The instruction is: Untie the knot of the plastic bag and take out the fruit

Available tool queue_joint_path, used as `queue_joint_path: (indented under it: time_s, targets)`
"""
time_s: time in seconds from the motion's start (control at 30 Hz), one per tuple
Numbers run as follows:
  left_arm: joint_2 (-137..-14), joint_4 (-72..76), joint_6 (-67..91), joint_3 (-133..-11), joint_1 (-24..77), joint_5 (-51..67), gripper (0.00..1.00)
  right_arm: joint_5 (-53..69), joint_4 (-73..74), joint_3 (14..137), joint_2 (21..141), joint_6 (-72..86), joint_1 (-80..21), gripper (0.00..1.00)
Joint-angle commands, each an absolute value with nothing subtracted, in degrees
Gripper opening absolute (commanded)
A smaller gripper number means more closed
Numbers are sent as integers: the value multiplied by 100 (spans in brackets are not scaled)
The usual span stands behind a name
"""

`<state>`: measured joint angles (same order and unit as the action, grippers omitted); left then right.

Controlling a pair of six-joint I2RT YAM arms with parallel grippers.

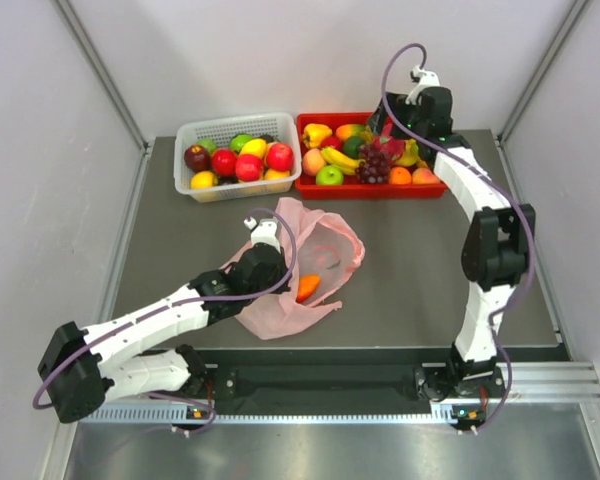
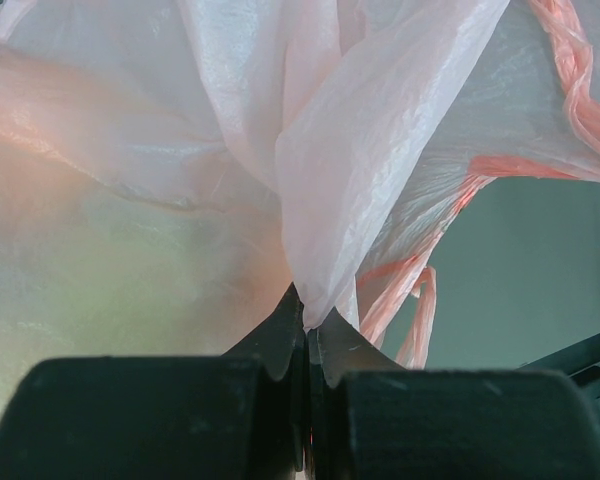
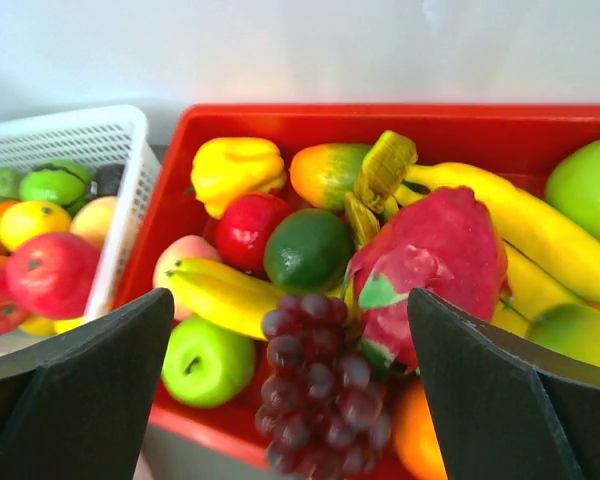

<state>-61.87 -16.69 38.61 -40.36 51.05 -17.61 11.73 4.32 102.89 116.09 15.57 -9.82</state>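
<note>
The pink plastic bag (image 1: 315, 250) lies crumpled on the grey table in the top view. My left gripper (image 1: 278, 275) is at its near-left side. In the left wrist view the left gripper (image 2: 308, 320) is shut on a fold of the bag (image 2: 360, 150), with pink handle strips (image 2: 412, 300) hanging to the right. I cannot make out the knot. An orange fruit (image 1: 307, 288) lies inside the bag. My right gripper (image 1: 390, 130) is open and empty over the red tray (image 1: 315, 186), above a purple grape bunch (image 3: 320, 390).
A white basket (image 1: 188, 185) of toy fruit stands at the back left, touching the red tray (image 3: 500, 135). The tray holds bananas (image 3: 220, 295), a green apple (image 3: 205, 362), a dragon fruit (image 3: 435, 255) and other pieces. White walls close in the table.
</note>
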Motion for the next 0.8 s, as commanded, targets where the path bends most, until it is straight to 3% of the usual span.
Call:
queue_joint_path:
  time_s: [0.0,0.23,0.43,0.57,0.77]
  targets:
    - [-6038,-1433,3867,-4052,5115,-1793,0,950,44,10047,10416,1538,-905,100]
    - [-5950,-1477,3885,-4061,5115,-1802,0,1089,166,8659,9072,1477,-923,100]
    - [-5959,-1441,3902,-4069,5115,-1749,0,1556,307,6621,7098,1345,-1405,100]
    - [-6038,-1450,3911,-4061,5115,-1679,0,1399,369,5225,5911,1248,-2684,100]
    - [-6064,-1547,3964,-3964,5124,-1626,0,793,475,4361,4896,1309,-4636,99]
